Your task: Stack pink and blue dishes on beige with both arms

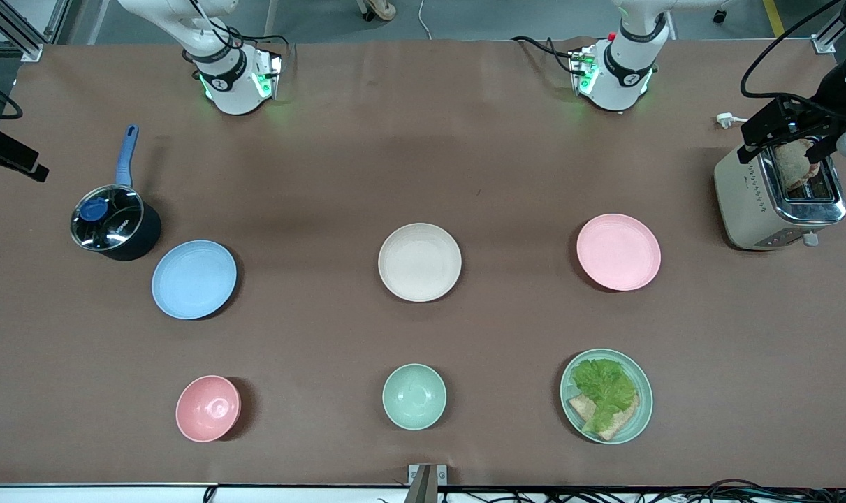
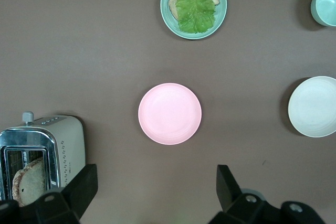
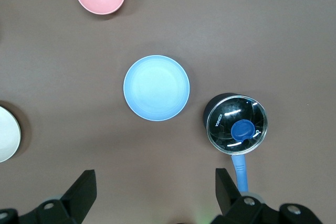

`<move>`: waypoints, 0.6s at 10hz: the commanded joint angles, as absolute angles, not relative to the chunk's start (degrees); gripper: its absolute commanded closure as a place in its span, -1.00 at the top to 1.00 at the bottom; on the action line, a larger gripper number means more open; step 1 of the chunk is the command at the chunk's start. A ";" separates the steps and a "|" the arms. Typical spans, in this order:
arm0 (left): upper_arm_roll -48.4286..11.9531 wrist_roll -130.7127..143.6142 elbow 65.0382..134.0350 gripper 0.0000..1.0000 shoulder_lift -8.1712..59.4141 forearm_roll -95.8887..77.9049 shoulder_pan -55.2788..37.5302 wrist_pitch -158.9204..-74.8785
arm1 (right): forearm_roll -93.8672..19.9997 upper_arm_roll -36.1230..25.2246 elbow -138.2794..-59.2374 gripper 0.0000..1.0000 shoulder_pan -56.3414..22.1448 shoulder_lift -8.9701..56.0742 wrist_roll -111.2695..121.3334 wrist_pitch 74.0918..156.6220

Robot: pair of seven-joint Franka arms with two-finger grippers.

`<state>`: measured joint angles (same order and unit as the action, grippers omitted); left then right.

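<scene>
The beige plate (image 1: 419,262) lies in the middle of the table, also seen as the beige plate (image 2: 314,106). The pink plate (image 1: 618,251) lies toward the left arm's end and the blue plate (image 1: 193,279) toward the right arm's end. All three are bare and apart. My left gripper (image 2: 156,187) hangs open high over the table beside the pink plate (image 2: 169,113). My right gripper (image 3: 156,190) hangs open high over the table beside the blue plate (image 3: 156,87). Neither gripper holds anything. The front view shows the arms' bases, and the grippers at its side edges.
A lidded pot (image 1: 115,223) with a blue handle stands beside the blue plate. Nearer the front camera are a pink bowl (image 1: 208,408), a mint bowl (image 1: 414,396) and a mint plate (image 1: 639,412) with lettuce and bread. A toaster (image 1: 744,209) holds bread, with my left gripper over it.
</scene>
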<state>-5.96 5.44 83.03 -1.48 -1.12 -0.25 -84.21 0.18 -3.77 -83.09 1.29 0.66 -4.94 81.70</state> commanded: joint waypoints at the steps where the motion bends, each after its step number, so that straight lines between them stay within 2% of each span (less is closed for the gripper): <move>1: -6.15 5.53 85.34 0.99 -1.85 -1.67 0.00 -83.94 | -0.53 -3.95 -82.62 1.00 1.50 0.97 -4.39 81.30; 6: -5.37 4.41 85.43 0.95 -0.71 -2.28 0.52 -84.72 | -0.53 -3.96 -82.62 1.00 1.49 0.97 -4.39 81.30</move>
